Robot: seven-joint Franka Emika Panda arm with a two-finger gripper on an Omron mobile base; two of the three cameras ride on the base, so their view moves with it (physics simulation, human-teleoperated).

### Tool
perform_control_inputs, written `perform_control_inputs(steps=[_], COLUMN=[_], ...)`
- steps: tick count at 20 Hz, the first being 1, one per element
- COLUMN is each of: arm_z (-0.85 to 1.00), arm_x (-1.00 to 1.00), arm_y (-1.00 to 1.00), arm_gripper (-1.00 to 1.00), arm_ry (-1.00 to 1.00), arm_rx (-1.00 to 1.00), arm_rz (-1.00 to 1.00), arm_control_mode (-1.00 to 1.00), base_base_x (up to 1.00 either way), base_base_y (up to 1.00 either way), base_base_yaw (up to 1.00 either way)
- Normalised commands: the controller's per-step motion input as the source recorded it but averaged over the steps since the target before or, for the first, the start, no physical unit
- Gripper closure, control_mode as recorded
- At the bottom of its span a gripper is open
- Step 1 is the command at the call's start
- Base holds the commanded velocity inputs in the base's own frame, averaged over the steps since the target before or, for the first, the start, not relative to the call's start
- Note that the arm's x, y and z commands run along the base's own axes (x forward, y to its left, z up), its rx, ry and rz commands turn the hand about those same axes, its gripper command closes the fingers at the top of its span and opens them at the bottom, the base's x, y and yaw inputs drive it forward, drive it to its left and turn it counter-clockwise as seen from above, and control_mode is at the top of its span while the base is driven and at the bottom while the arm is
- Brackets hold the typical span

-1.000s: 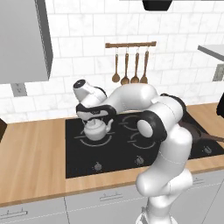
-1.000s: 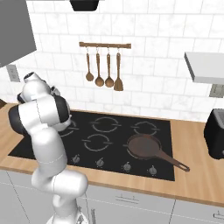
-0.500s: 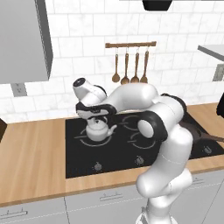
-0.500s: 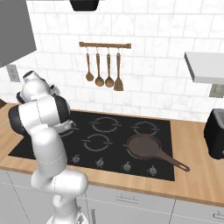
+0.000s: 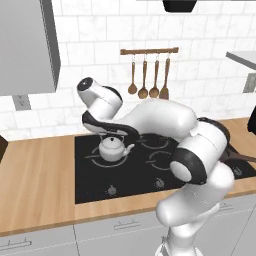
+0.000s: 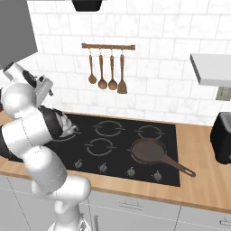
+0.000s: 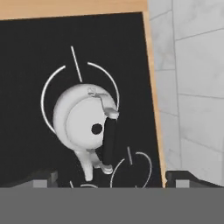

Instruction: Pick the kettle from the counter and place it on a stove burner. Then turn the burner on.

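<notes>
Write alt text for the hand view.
Seen from above, the kettle sits on a grey ring of the black cooktop, black handle across its lid, apart from the open jaws at the bottom. Wooden counter and white tiled wall border the cooktop.

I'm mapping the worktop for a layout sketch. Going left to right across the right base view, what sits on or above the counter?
Kettle, partly behind the arm → hanging wooden utensils → frying pan → wall shelf → dark appliance at the right edge.

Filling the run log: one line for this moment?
kettle: on stove burner | claw: open, above kettle | burner: not switched on yet
</notes>
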Motion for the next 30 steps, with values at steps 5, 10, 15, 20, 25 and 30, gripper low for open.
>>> perform_control_inputs(steps=[5, 10, 15, 20, 25, 30], arm_z=[-0.05, -0.48, -0.81, -0.95, -0.37, -0.34], arm_x=[-1.0, -1.0, -0.83, 0.07, 0.1, 0.16], arm_y=[0.02, 0.16, 0.05, 0.0, 0.0, 0.0], arm_gripper=[-1.0, -1.0, -1.0, -1.0, -1.0, -1.0], arm_ry=[-0.02, 0.02, 0.01, -0.06, -0.01, 0.0], arm_rx=[0.12, 0.19, 0.23, 0.23, 0.11, 0.0], arm_rz=[-0.41, -0.61, -0.59, -0.44, -0.09, 0.0], arm_control_mode=[-1.0, -1.0, -1.0, -1.0, -1.0, -1.0], base_base_x=[0.0, 0.0, 0.0, 0.0, 0.0, 0.0], base_base_y=[0.0, 0.0, 0.0, 0.0, 0.0, 0.0], base_base_yaw=[0.0, 0.0, 0.0, 0.0, 0.0, 0.0])
